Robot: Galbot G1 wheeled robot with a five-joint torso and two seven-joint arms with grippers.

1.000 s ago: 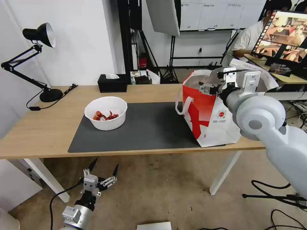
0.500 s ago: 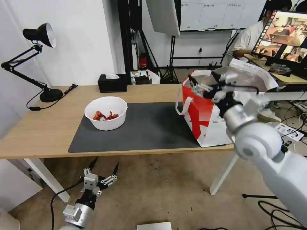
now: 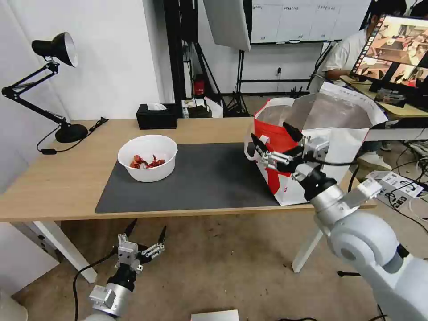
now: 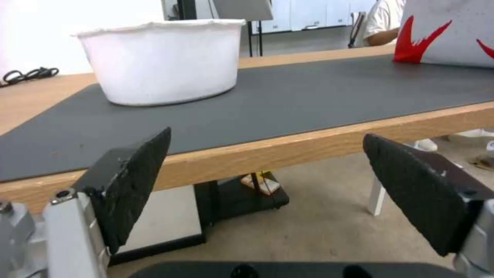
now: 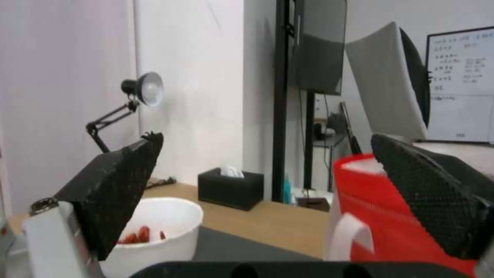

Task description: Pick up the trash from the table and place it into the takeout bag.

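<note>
The trash I see is a white round bowl (image 3: 147, 157) with red food scraps, standing on the left part of the dark grey mat (image 3: 200, 178) on the light-wood table (image 3: 62, 183). The white and red takeout bag (image 3: 312, 147) stands open at the mat's right end, foil lining showing. My right gripper (image 3: 269, 132) hovers open and empty by the bag's left side, pointing toward the bowl (image 5: 154, 227). My left gripper (image 3: 148, 227) is held open in front of the table's front edge, facing the bowl (image 4: 159, 61) and the bag (image 4: 447, 34).
A black tissue box (image 3: 156, 116) sits at the table's back edge, and a black desk lamp (image 3: 53, 49) stands at the back left. White table legs (image 3: 312, 245) and cables lie on the floor. A person sits at a screen behind the bag.
My right arm has drawn back from over the bag's opening and moved across to the bag's left front, fingers open. The left arm and the bowl have stayed put.
</note>
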